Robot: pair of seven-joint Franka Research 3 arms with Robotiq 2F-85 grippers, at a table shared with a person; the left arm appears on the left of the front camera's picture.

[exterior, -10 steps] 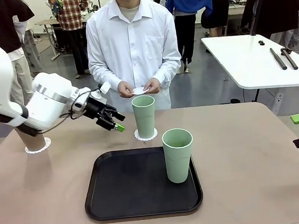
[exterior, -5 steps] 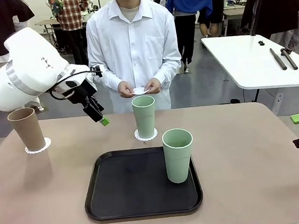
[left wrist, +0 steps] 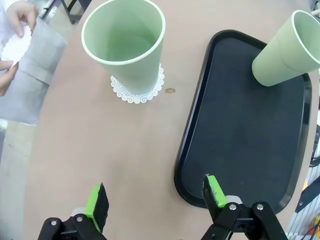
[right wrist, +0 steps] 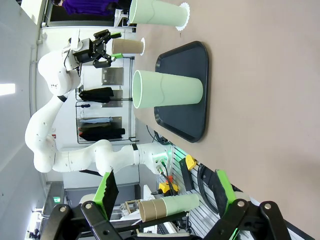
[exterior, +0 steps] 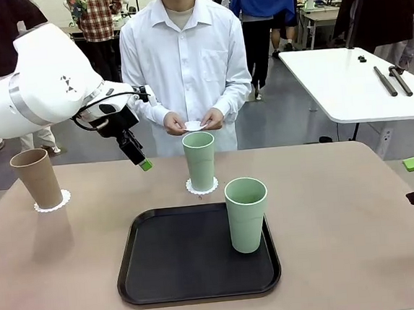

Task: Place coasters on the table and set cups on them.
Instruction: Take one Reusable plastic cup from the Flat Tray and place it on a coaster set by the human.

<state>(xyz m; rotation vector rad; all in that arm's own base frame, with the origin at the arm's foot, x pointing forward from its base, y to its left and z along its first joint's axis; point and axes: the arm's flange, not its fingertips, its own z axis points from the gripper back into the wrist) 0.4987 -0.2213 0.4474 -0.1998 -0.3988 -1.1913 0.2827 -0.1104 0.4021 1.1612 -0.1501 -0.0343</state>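
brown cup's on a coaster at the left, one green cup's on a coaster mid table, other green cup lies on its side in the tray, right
Not quite: the front view shows that second green cup standing upright in the black tray, not lying down. The brown cup on its left coaster and first green cup on the middle coaster are right.

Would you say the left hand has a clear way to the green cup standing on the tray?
Probably yes. The left hand hangs open above the table, with nothing between it and the green cup on the tray; the other green cup, on its doily, stands aside from that path.
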